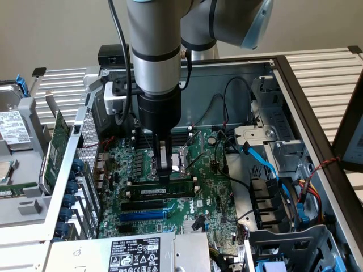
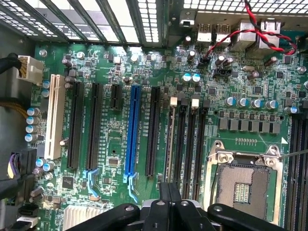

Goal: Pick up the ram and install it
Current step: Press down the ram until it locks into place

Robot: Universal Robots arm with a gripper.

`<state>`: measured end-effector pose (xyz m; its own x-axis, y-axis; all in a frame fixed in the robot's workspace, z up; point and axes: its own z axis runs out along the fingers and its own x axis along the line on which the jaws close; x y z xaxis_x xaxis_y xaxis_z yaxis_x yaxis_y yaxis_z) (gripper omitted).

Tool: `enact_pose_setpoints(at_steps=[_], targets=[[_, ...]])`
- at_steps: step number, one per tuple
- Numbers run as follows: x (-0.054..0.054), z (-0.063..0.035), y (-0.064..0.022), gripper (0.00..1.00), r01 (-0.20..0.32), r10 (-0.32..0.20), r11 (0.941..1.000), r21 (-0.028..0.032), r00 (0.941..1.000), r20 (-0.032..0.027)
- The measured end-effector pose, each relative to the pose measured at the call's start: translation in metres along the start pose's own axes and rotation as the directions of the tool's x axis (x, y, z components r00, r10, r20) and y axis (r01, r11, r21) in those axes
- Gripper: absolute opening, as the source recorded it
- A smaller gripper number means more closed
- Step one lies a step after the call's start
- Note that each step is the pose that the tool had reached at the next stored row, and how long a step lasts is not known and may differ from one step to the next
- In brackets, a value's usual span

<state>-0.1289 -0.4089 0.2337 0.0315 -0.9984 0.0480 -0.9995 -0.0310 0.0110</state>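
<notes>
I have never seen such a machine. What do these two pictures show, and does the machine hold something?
The grey tube coming from above is a robot arm. At its end sits a gripper, a tool with two fingers. The exterior view comes from a camera standing beside the scene. The wrist view comes from a camera on the arm itself, looking down past the fingers.

Below lies an open computer case with its green motherboard, which has black slots and one blue slot. The ram, a long thin green stick with a white label, stands in a black slot. The fingers are shut, and their tip meets the ram's upper edge. They appear to hold the ram.
</notes>
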Motion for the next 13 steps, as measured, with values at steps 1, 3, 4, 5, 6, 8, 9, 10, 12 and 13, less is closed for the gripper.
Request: enact_pose_setpoints(at_steps=[1,3,4,5,6,8,9,10,12,13], targets=[[0.0000,0.0003,0.0000,0.10,0.000,0.000,1.0000,0.0004,1.0000,0.0000],[-0.0001,0.0009,0.0001,0.10,0.000,0.000,1.0000,0.0006,1.0000,0.0000],[-0.0001,0.0014,0.0000,0.10,0.000,0.000,1.0000,0.0008,1.0000,0.0001],[-0.0001,0.0016,0.0000,0.10,0.000,0.000,1.0000,0.0008,1.0000,-0.0001],[-0.0001,0.0021,0.0000,0.10,0.000,0.000,1.0000,0.0008,1.0000,0.0000],[-0.0001,0.0027,0.0000,0.10,0.000,0.000,1.0000,0.0007,1.0000,0.0000],[-0.0002,0.0029,0.0001,0.10,0.000,0.000,1.0000,0.0007,1.0000,0.0001],[-0.0001,0.0031,0.0001,0.10,0.000,0.000,1.0000,0.0006,1.0000,0.0001],[-0.0002,0.0037,0.0000,0.10,0.000,0.000,1.0000,0.0007,1.0000,0.0005],[-0.0002,0.0039,0.0001,0.10,0.000,0.000,1.0000,0.0006,1.0000,0.0005]])
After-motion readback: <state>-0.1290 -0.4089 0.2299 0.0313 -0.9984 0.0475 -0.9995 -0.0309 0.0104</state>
